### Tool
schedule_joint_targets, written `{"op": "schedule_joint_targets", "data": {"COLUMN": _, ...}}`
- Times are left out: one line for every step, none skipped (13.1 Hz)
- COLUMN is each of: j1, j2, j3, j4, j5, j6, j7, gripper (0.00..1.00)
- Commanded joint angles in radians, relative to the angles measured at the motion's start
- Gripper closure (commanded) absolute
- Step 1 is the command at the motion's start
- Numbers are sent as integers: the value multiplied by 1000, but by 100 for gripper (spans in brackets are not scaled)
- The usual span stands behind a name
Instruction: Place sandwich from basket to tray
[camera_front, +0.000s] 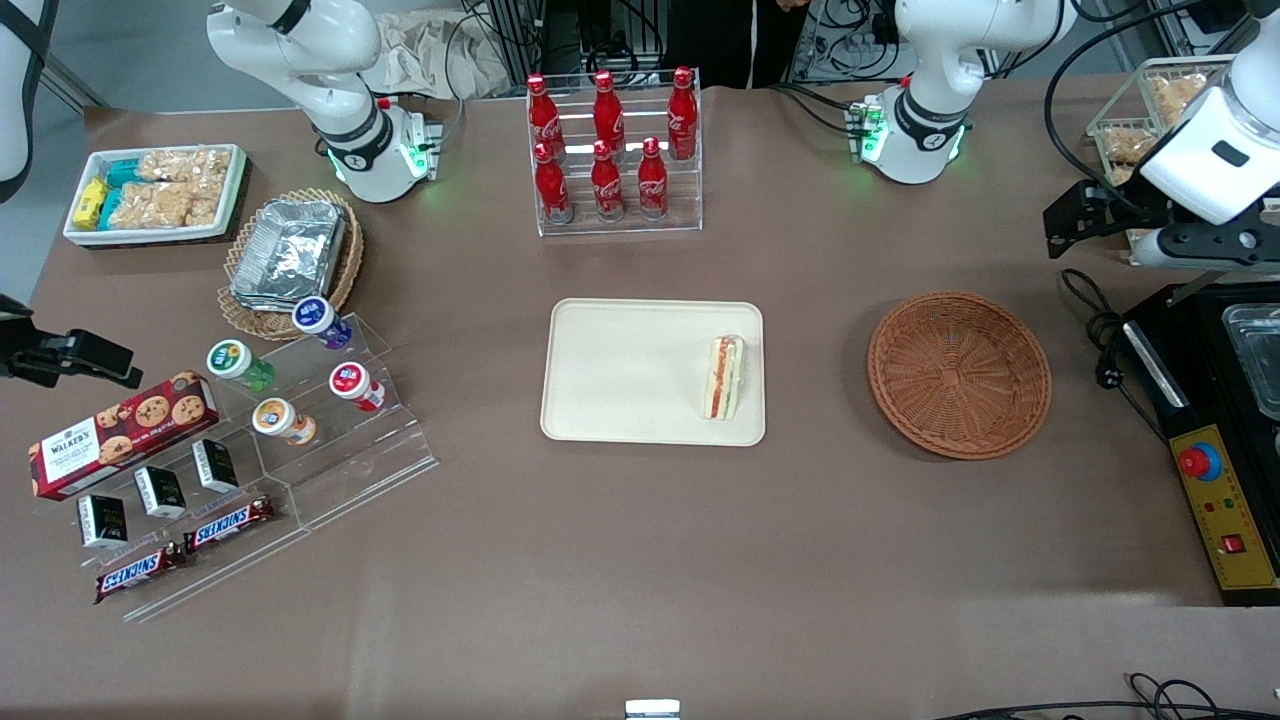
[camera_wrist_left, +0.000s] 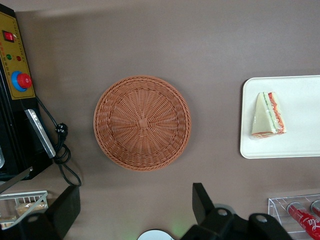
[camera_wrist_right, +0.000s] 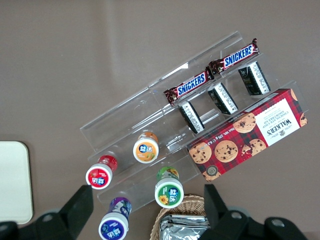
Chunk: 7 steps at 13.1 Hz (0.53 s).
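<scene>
Sandwich (camera_front: 724, 377): lies on its side on the tray, in the middle of the front frame, close to the rim on the basket's end; probably set down at the first reachable spot after the short carry.
Tray (camera_front: 620, 400): cream, flat on the table at the centre of the front frame, with most of its surface bare.
Basket (camera_front: 958, 374): woven, reddish-brown, right of centre in the front frame, well apart from the tray; nothing lies in it, so the task's object has left it.
Gripper (camera_wrist_left: 135, 210): the left arm's, raised high at the upper right edge of the front frame, over the table edge near the black control box (camera_front: 1225, 530); its fingers (camera_wrist_left: 65, 207) are spread wide with nothing between them, consistent with a finished release.
Task stage: judged complete, since the wedge rests fully inside the tray rim.
Risk: slight; the wedge sits near the rim, so a bump to the tray could tip it out.
Cola bottles (camera_front: 607, 140): in a clear rack at upper centre, away from the work.
</scene>
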<state>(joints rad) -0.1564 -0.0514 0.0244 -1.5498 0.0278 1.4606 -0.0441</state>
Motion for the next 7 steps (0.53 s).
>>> {"op": "schedule_joint_targets", "data": {"j1": -2, "j2": 16, "j3": -4, "j4": 8, "j5": 76, "j6": -3, "j7": 18, "gripper": 0}}
{"op": "schedule_joint_targets", "data": {"j1": -5, "j2": 18, "j3": -6, "j4": 11, "j5": 86, "j6": -3, "j7": 20, "gripper": 0}}
{"op": "schedule_joint_targets", "data": {"j1": -8, "j2": 22, "j3": -8, "j4": 14, "j5": 86, "j6": -3, "j7": 16, "gripper": 0}}
{"op": "schedule_joint_targets", "data": {"j1": -12, "j2": 24, "j3": -11, "j4": 11, "j5": 87, "j6": -3, "j7": 7, "gripper": 0}}
{"op": "schedule_joint_targets", "data": {"j1": -14, "j2": 24, "j3": -17, "j4": 16, "j5": 87, "j6": -3, "j7": 4, "gripper": 0}}
{"op": "schedule_joint_targets", "data": {"j1": -14, "j2": 24, "j3": -17, "j4": 17, "j5": 87, "j6": -3, "j7": 10, "gripper": 0}}
{"op": "schedule_joint_targets", "data": {"j1": -12, "j2": 24, "j3": -17, "j4": 20, "j5": 89, "j6": -3, "j7": 19, "gripper": 0}}
